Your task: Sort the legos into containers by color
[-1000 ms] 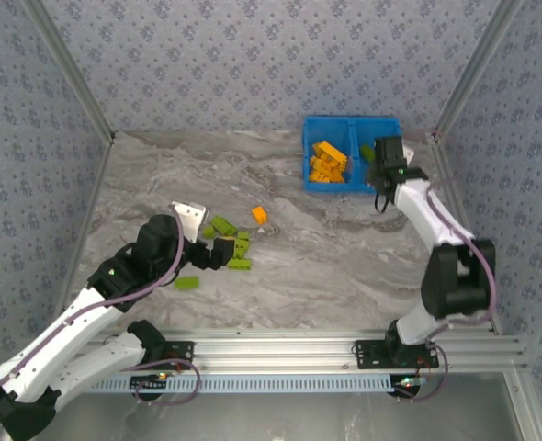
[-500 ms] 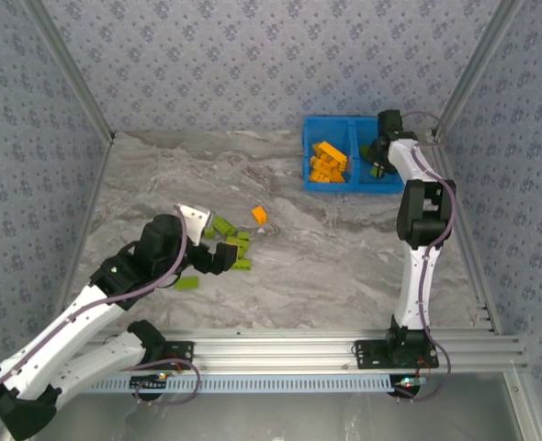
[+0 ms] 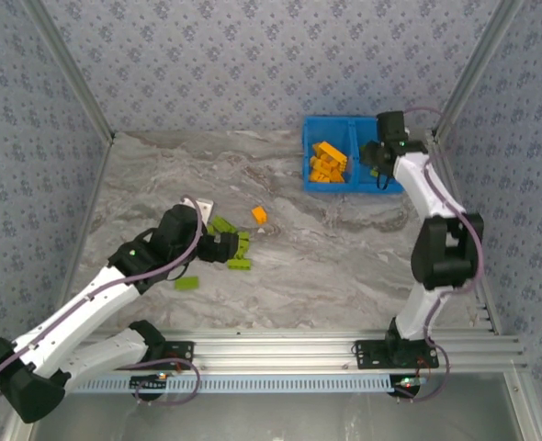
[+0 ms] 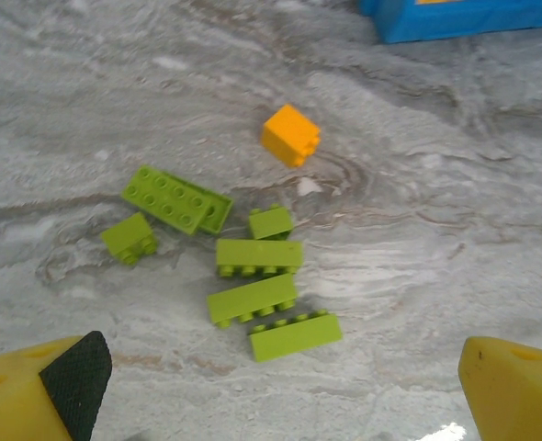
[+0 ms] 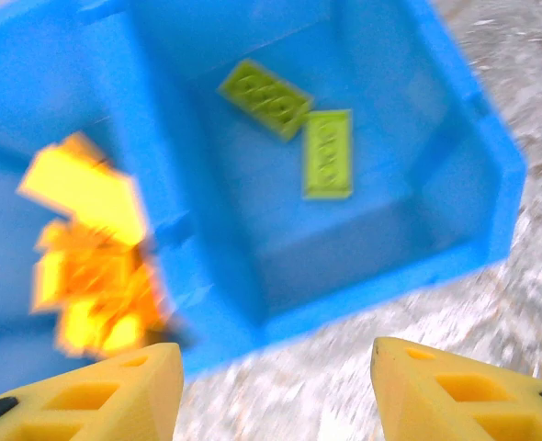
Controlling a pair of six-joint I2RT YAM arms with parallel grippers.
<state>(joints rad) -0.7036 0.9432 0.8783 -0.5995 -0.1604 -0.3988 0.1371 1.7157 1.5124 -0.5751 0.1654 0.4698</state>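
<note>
The right gripper point(image 5: 271, 386) hangs over the blue bin point(image 3: 344, 188) at 1 o'clock on the table point(image 3: 344, 266), its jaws partly spread and empty. Two green legos point(image 5: 265, 96) lie in the bin's right compartment and orange legos point(image 3: 328, 161) are heaped in the left. The left gripper point(image 4: 289, 386) is spread wide with nothing in it above a cluster of loose green bricks point(image 4: 257, 255), with a single orange cube point(image 4: 290, 135) at their 1 o'clock.

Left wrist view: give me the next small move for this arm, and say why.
Probably lower the left jaws onto the nearest green brick and close: they stand wide open over the loose green bricks, and the bin's right compartment already holds two green ones.
</note>
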